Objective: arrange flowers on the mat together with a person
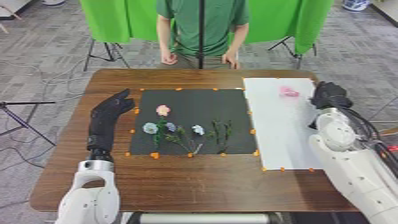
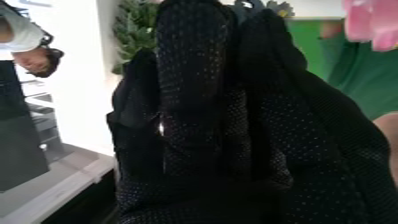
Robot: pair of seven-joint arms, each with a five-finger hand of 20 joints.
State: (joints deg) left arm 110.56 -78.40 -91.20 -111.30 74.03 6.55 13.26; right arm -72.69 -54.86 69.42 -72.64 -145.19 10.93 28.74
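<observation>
Several flowers (image 1: 163,110) lie on the black mat (image 1: 209,104) amid the surface (image 1: 191,187). A pink bloom (image 1: 289,91) lies toward the far right corner, near the right hand (image 1: 330,95), whose state I cannot tell. By the left edge, the left hand (image 1: 111,107) is partly bent-fingered.

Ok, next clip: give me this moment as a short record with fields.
mat: black rectangle on the brown wooden table
on mat: long-stemmed pink flower, round pale-blue flower, small white flower, thin dark-green sprigs
beside mat: long white sheet, bearing a pink blossom near its far end
left hand: left of mat, fingers partly bent
right hand: at sheet's right edge, far end
</observation>
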